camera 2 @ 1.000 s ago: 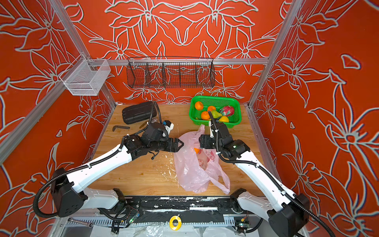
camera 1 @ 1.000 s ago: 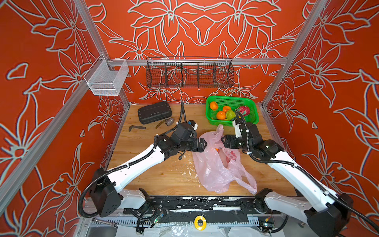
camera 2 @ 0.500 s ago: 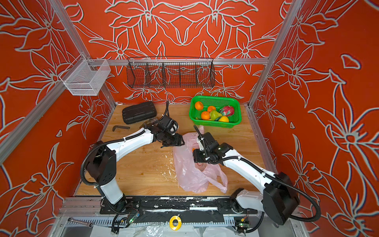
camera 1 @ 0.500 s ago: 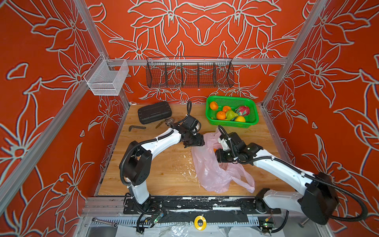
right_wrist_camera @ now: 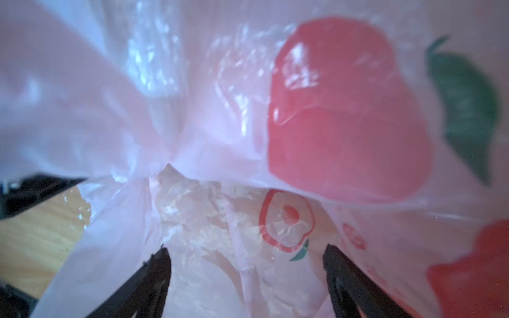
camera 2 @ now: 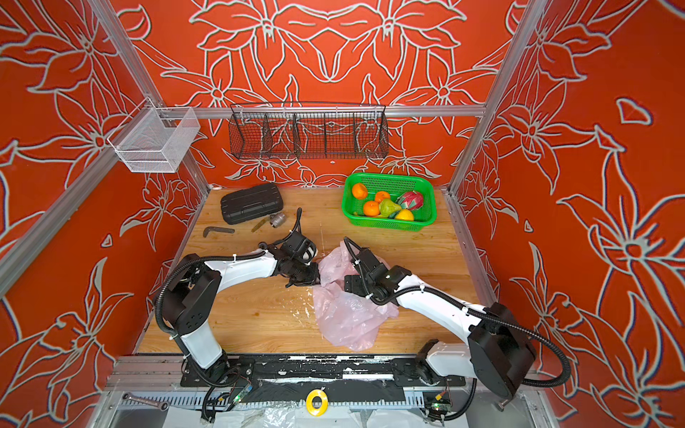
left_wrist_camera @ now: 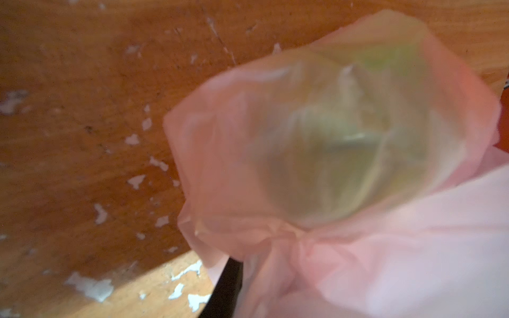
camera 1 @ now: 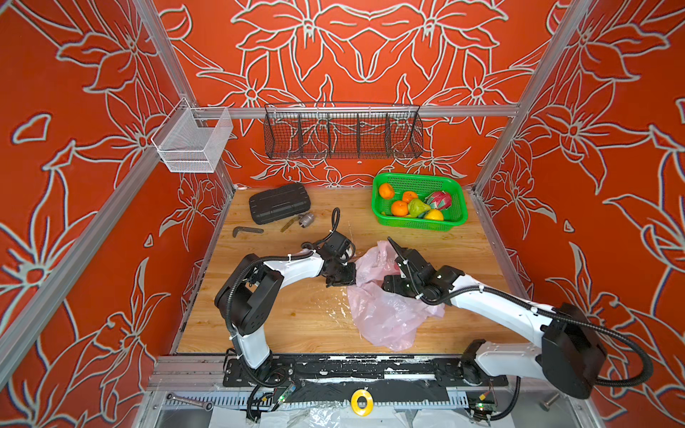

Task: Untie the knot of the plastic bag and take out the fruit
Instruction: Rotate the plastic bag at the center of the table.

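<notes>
No word or number can be read. The plastic bag [right_wrist_camera: 192,132] carries a red apple sign [right_wrist_camera: 286,220]; small marks [right_wrist_camera: 354,236] beside it are blurred.

Translucent pink plastic bag [camera 1: 389,318] lies crumpled between left gripper [camera 1: 350,282] and right gripper [right_wrist_camera: 246,247], touching both; fruit [camera 1: 415,207] (oranges, pear, lemon, dragon fruit) clusters well beyond them.

Plastic bag [camera 1: 385,315]: thin translucent pink film, crinkly, glossy. Worktop [camera 1: 296,315]: varnished wood, scuffed, white flakes. Basket [camera 1: 415,224]: glossy green perforated plastic.
</notes>
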Robot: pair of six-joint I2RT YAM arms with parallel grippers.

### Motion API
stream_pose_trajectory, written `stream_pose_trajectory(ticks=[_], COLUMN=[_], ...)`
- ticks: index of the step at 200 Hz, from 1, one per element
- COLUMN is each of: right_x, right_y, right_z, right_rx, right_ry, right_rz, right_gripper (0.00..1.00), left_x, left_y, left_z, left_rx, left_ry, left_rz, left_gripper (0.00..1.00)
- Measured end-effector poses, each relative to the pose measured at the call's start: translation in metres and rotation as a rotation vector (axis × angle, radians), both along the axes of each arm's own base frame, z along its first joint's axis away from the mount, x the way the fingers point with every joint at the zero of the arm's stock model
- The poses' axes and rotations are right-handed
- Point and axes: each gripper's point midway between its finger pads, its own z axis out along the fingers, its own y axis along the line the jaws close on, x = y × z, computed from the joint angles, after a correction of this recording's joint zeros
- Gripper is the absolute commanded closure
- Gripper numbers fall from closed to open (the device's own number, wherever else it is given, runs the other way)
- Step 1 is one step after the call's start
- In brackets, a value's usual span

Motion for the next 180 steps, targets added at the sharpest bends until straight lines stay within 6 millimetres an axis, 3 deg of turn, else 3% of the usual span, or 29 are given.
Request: stream_pose_trajectory(ticks=[23,51,92,114,149,164,180], right_x=[0.019,0.039,0.063,0.071,0.087,0.091,0.092], right_y=[0.0,0.01,0.018,0.02,0.025,0.028,0.031], right_z=[0.0,-0.013,-0.02,-0.022,-0.027,-0.027,-0.028], right_rx=[0.001,0.005,0.019,0.038,0.067,0.083,0.095], right_ry=[-0.058,-0.089,-0.177,-0.232,-0.268,-0.275,-0.272], right_rz=[-0.057,-0.077,-0.104,-0.102,-0.098,-0.089,-0.076], right_gripper=[0.13,0.12,0.1,0.13,0.2,0.19,0.19], left_x=[-0.01,-0.022,-0.047,-0.059,-0.063,-0.064,-0.063], left_y=[0.001,-0.001,-0.011,-0.014,-0.009,-0.003,0.002], left_z=[0.006,0.012,-0.001,-0.007,-0.006,0.001,0.015], left_rx=[-0.023,-0.053,-0.053,-0.051,-0.05,-0.041,-0.032], left_ry=[-0.025,-0.056,-0.049,-0.051,-0.072,-0.097,-0.139], left_rz=[-0.005,-0.013,-0.047,-0.063,-0.046,-0.042,-0.037], left_gripper=[0.74,0.68,0.64,0.61,0.41,0.26,0.18])
